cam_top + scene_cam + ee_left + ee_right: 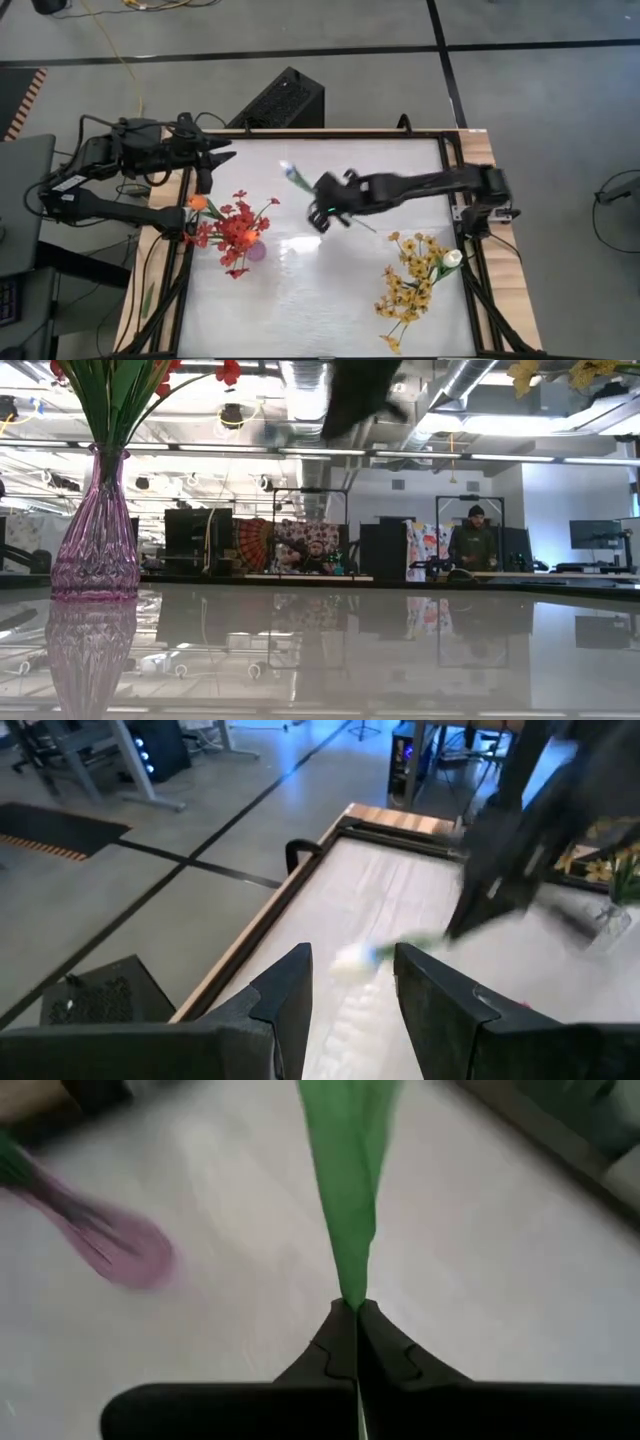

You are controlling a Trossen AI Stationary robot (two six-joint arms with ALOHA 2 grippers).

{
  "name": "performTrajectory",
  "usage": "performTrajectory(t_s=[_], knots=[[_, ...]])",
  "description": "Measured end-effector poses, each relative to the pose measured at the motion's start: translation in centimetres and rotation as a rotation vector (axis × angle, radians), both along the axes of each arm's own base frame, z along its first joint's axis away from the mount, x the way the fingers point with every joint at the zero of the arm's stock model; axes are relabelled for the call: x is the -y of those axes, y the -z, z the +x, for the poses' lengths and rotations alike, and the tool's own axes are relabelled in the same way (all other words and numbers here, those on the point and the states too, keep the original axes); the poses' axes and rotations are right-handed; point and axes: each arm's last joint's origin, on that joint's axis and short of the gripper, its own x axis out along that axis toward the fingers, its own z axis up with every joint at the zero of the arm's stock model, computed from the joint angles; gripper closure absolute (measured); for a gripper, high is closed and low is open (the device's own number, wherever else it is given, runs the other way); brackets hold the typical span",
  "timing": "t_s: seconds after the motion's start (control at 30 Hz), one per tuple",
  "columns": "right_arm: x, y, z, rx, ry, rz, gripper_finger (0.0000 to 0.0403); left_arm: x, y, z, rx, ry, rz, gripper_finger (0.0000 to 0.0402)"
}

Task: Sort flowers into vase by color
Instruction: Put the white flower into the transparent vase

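Two vases are standing on the white glossy surface (320, 290), and two dark arms are working over it. The pink ribbed glass vase (96, 525) is sitting near the left edge, flaring at base and mouth, and is holding the red flowers (232, 232) together with two orange tulips (197, 202); its green stems are fanning out above the neck. A second, clear vase (452, 258) is standing near the right edge and is carrying the yellow small-bloom sprays (408, 282), which are spilling low toward the front of the surface. One single white flower (292, 176) is hanging in the air between the two vases, toward the back of the surface, its pale bud pointing away from the right claw (322, 207). That claw's fingers are pressing fully together on the flower's green stem (348, 1200), which is rising straight out from the fingertips. The left claw (352, 990) is waiting at the back left corner, its two dark flat fingers standing parted with nothing between them; the white bud is showing beyond the gap, well apart from it. A person is standing in the room behind the surface.
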Motion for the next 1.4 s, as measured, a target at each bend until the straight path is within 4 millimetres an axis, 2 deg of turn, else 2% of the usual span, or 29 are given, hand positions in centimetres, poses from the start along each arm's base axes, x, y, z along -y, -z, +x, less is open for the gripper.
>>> performTrajectory(t_s=[0.13, 0.27, 0.4, 0.53, 0.7, 0.9, 1.1, 1.23, 1.4], knots=[[-0.3, -7.1, -4.7, 0.235, 0.069, -0.091, 0.0385, 0.0, 0.0, -0.1, 0.012, -0.022, -0.019, 0.027], [-1.8, -12.2, -9.7, 0.424, 0.079, -0.162, 0.0385, 0.0, 0.0, -0.1, 0.018, -0.026, -0.036, 0.027], [-4.7, -15.4, -14.7, 0.562, 0.035, -0.169, 0.0385, -0.1, 0.1, 0.3, 0.01, -0.026, -0.044, 0.027], [-8.1, -16.8, -19.0, 0.648, -0.009, -0.189, 0.0385, -0.1, 0.3, 0.7, -0.003, -0.026, -0.046, 0.027], [-13.1, -16.8, -23.2, 0.722, -0.045, -0.202, 0.0385, -0.3, 0.5, 1.5, -0.039, -0.016, -0.024, 0.027], [-19.1, -15.0, -26.2, 0.808, -0.052, -0.189, 0.0385, -0.6, 0.8, 2.8, -0.083, -0.034, 0.021, 0.027], [-22.7, -12.4, -26.6, 0.805, -0.119, -0.192, 0.0385, -0.9, 1.1, 4.5, -0.09, -0.048, 0.041, 0.027], [-25.1, -8.5, -26.2, 0.768, -0.175, -0.274, 0.0384, -1.0, 1.7, 5.9, -0.125, -0.026, 0.023, 0.027], [-26.1, -4.4, -27.0, 0.788, -0.191, -0.225, 0.0386, -1.1, 2.2, 7.2, -0.151, -0.001, 0.008, 0.027]])
